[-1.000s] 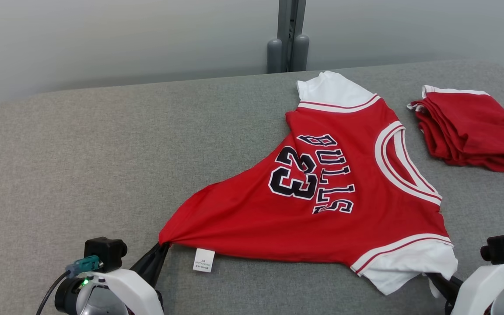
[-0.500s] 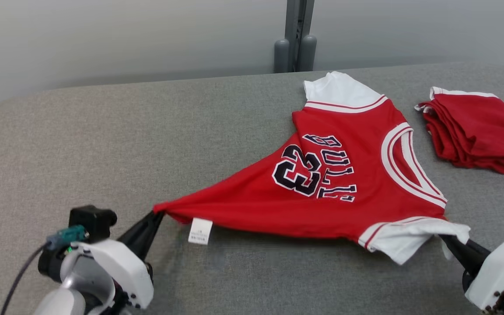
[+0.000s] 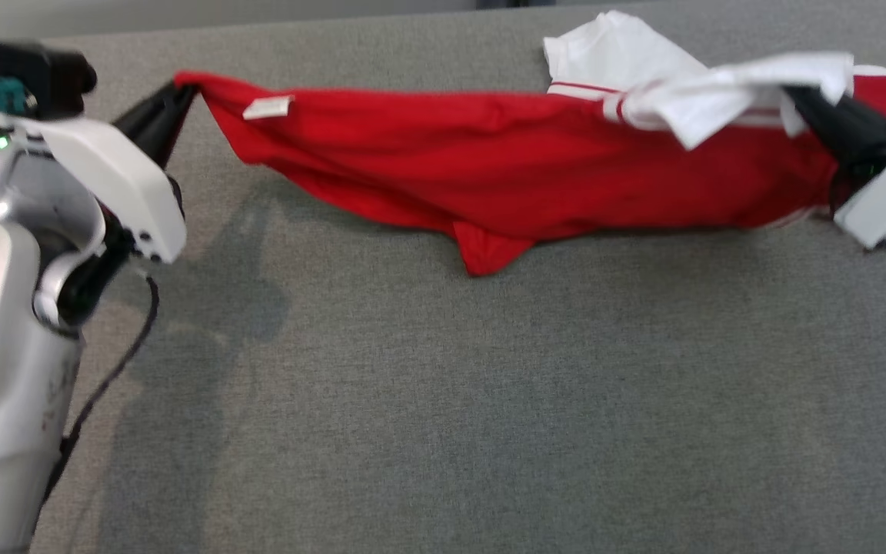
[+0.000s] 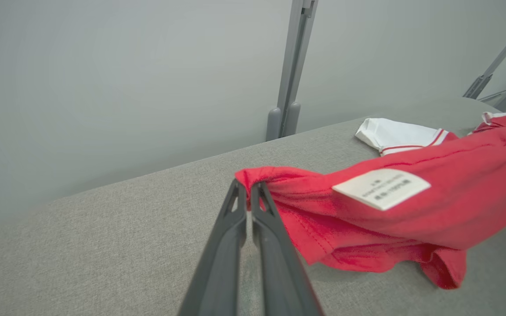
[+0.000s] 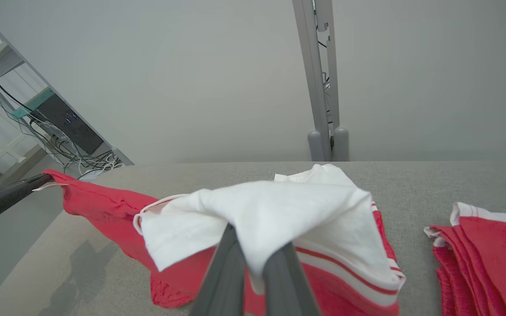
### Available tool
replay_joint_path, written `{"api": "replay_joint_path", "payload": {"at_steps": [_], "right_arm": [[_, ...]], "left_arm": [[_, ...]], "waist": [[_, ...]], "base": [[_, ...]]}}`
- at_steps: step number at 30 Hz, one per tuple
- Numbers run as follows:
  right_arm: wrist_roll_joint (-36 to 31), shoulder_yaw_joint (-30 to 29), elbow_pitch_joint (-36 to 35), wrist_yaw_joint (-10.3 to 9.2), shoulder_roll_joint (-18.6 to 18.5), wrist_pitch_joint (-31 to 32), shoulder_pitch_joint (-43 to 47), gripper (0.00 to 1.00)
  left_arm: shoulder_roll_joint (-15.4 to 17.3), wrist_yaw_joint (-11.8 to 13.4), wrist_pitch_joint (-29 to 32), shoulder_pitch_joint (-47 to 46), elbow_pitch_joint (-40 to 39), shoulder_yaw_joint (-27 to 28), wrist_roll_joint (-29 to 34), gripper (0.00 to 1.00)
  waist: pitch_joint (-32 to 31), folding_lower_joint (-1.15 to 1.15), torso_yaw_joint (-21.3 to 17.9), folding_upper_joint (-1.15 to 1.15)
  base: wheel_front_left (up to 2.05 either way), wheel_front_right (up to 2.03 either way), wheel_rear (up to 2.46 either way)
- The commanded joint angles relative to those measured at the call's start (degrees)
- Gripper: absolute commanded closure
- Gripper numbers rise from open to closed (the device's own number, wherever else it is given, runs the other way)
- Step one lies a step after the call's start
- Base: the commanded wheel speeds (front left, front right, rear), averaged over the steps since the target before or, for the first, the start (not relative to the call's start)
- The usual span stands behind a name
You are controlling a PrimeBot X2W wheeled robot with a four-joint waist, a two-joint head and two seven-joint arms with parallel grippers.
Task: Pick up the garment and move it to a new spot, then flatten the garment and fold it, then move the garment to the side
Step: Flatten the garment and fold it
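The garment point(image 3: 504, 165) is being held taut between the left gripper point(image 3: 184, 88), clamped on its red corner, and the right gripper point(image 3: 797, 98), clamped on its white sleeve — likely mid-fold, with a level lowering being called for next.

A desk point(image 3: 443, 400) covered in grey woven fabric takes up the lower part of each view. Behind it is a plain pale grey wall point(image 4: 103, 87). A grey upright post point(image 5: 321, 79) rises against that wall at top centre, with two rounded stubs at its foot. At the lower right of the right wrist view lies a folded stack of red cloth point(image 5: 490, 259) with white trim. At that view's left edge, a rack point(image 5: 59, 127) holds a dark box and tangled cables.
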Motion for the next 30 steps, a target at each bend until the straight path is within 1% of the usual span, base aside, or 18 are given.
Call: {"api": "replay_joint_path", "payload": {"at_steps": [1, 7, 11, 12, 13, 16, 19, 21, 24, 27, 28, 30], "right_arm": [[0.35, 0.56, 1.34, 0.05, -0.46, -1.60, -4.26, 1.00], [-0.08, 5.84, 9.13, 0.05, -1.32, -8.42, -22.11, 1.00], [0.06, 8.27, 13.83, 0.05, -2.17, -12.93, -32.74, 1.00], [-0.19, 8.76, 15.07, 0.05, -2.47, -13.98, -35.23, 1.00], [-0.19, 8.76, 15.07, 0.05, -2.47, -13.98, -35.23, 1.00], [-0.63, 10.12, 18.87, 0.05, -2.90, -17.05, -42.59, 1.00], [-0.61, 12.79, 21.71, 0.04, -3.52, -18.39, -49.65, 1.00], [-1.10, 13.47, 23.71, 0.04, -3.64, -20.83, -53.62, 1.00], [-2.02, 13.91, 26.82, 0.03, -3.16, -26.21, -58.99, 1.00], [-2.72, 14.43, 29.76, 0.03, -2.39, -31.23, -62.91, 1.00], [-2.51, 14.70, 30.69, 0.03, -1.96, -32.50, -63.74, 1.00], [-1.31, 16.26, 32.14, 0.03, -1.02, -32.99, -64.43, 1.00]], "left_arm": [[0.00, -0.17, -0.05, -3.53, 1.92, -0.27, -0.52, 1.00], [1.30, -0.18, 0.56, -18.93, 10.74, -3.91, -0.35, 1.00], [3.05, -0.20, 0.07, -28.47, 14.70, -6.22, -0.69, 1.00], [3.38, -0.21, -0.13, -30.60, 15.59, -6.85, -0.41, 1.00], [3.38, -0.21, -0.13, -30.60, 15.59, -6.85, -0.41, 1.00], [4.15, -0.20, -1.33, -37.18, 18.34, -8.29, -0.28, 1.00], [5.09, -0.21, -3.24, -43.46, 20.91, -10.38, 0.94, 1.00], [5.63, -0.18, -4.85, -47.03, 22.68, -11.37, 1.45, 1.00], [5.39, -0.17, -8.00, -51.92, 24.68, -12.50, 1.70, 1.00], [4.69, -0.18, -10.31, -55.63, 26.88, -13.40, 0.34, 1.00], [4.16, -0.18, -10.68, -56.38, 27.83, -13.67, -0.43, 1.00], [3.30, -0.18, -11.02, -57.20, 29.25, -15.20, -1.30, 1.00]], "waist": [[4.01, 0.00, -0.28, 0.00], [9.69, 0.00, -0.10, 0.00], [12.51, 0.00, -0.03, 0.00], [13.11, 0.00, 0.02, 0.00], [13.11, 0.00, 0.02, 0.00], [14.75, 0.00, 0.10, 0.00], [16.18, 0.00, 0.25, 0.00], [17.11, 0.00, 0.19, 0.00], [17.77, 0.00, 0.20, 0.00], [18.22, 0.00, 0.15, 0.00], [18.27, 0.00, 0.14, 0.00], [18.27, 0.00, 0.19, 0.00]], "base": [[0.00, 0.00, 0.00], [0.00, 0.00, 0.00], [0.00, 0.00, 0.00], [0.00, 0.00, 0.00], [0.00, 0.00, 0.00], [0.00, 0.00, 0.00], [0.00, 0.00, 0.00], [0.00, 0.00, 0.00], [0.00, 0.00, 0.00], [0.00, 0.00, 0.00], [0.00, 0.00, 0.00], [0.00, 0.00, 0.00]]}}
